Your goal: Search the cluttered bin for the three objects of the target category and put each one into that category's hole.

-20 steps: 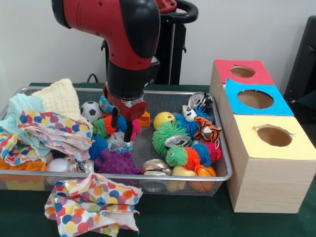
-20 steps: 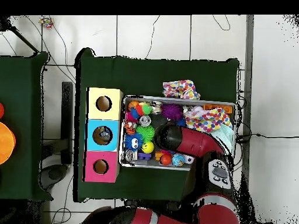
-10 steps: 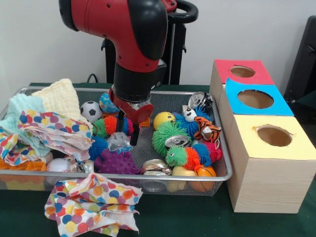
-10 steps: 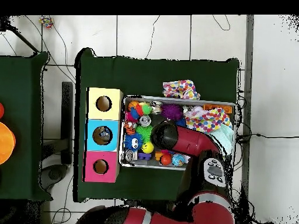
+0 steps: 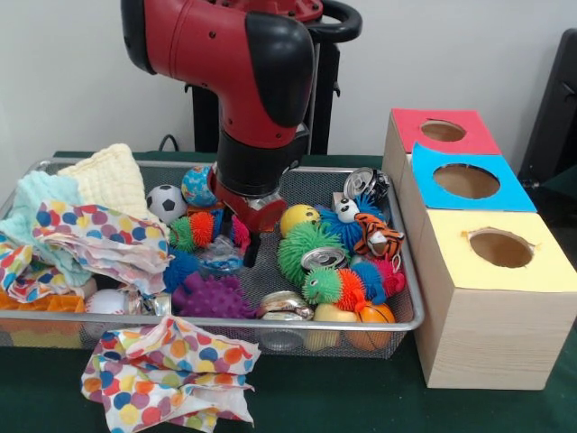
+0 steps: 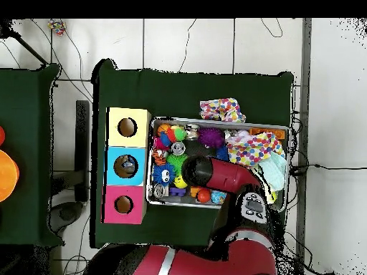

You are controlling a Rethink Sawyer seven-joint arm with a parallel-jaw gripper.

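Observation:
The wire bin (image 5: 410,298) holds spiky toys, balls, crushed cans and cloths. My gripper (image 5: 242,242) hangs open and empty inside it, just above a crumpled clear plastic bottle, between a green-orange spiky toy (image 5: 194,230) and a big green spiky ball (image 5: 302,242). A crushed can (image 5: 323,258) lies on that green ball, and another can (image 5: 365,181) rests at the back right. In the overhead view the arm (image 6: 204,172) hides the gripper and the bin's middle. Three boxes with holes stand beside the bin: red (image 5: 442,131), blue (image 5: 466,180), yellow (image 5: 500,248).
A soccer ball (image 5: 165,201), globe ball (image 5: 196,185), yellow ball (image 5: 297,216) and purple spiky ball (image 5: 212,296) crowd the gripper. Folded cloths (image 5: 90,225) fill the bin's left part. A dotted cloth (image 5: 167,374) lies outside the bin on the green table.
The arm has shifted to the right across the bin and slightly lower; the gripper now hangs over the crumpled clear plastic bottle. The bottle has turned, showing its blue part.

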